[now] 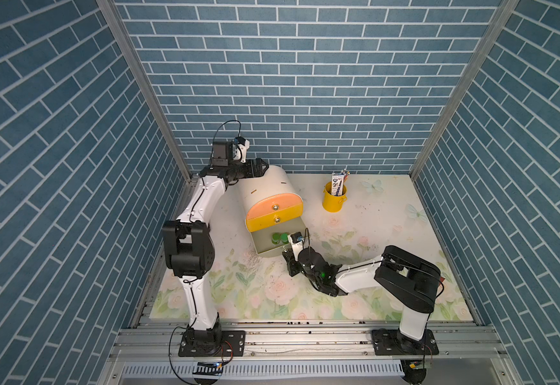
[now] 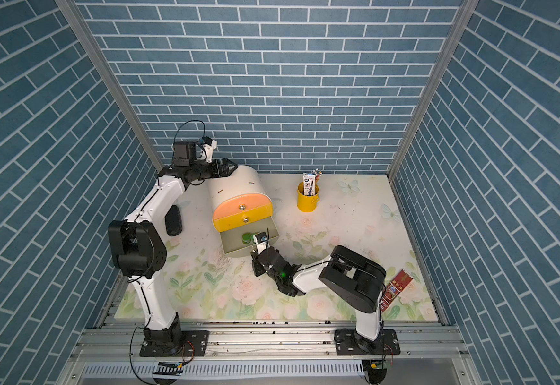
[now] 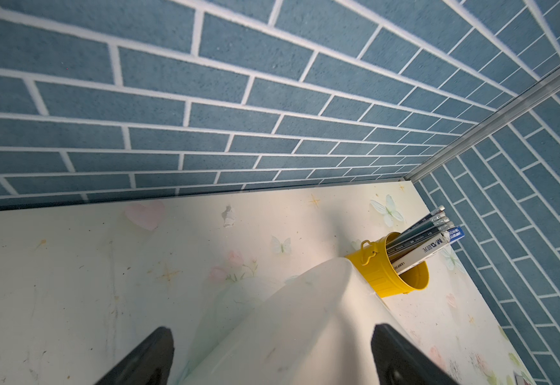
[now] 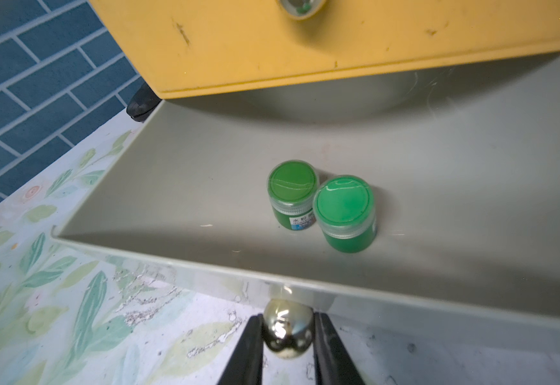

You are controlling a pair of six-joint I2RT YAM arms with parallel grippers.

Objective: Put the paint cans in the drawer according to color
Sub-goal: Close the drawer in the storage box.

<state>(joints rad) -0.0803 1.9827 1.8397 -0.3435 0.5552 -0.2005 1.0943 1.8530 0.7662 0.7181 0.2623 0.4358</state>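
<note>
**Green pair stowed; grey drawer left to shut**

The right pincer [image 4: 288, 320] is clamped on the brass knob [image 4: 287, 335] of the grey drawer [image 4: 205, 186], which stands pulled out of the cabinet [image 1: 265, 190]. Just beyond its tips, inside that drawer, one green-lidded paint jar [image 4: 292, 193] stands upright, touching a second green-lidded jar [image 4: 344, 213]. The peach drawer front [image 1: 265, 208] and yellow drawer front [image 1: 265, 224] are closed and no jars show on the table, so the sorting looks nearly finished, though their contents are hidden. Only the right wrist view shows the knob grip; both top views hide it under the wrist. The left wrist view and both top views show the left pincer [image 3: 272, 330], fingers apart, straddling the cabinet's rounded back; contact is unclear. The yellow bucket [image 3: 388, 276] sits beyond it.
</note>
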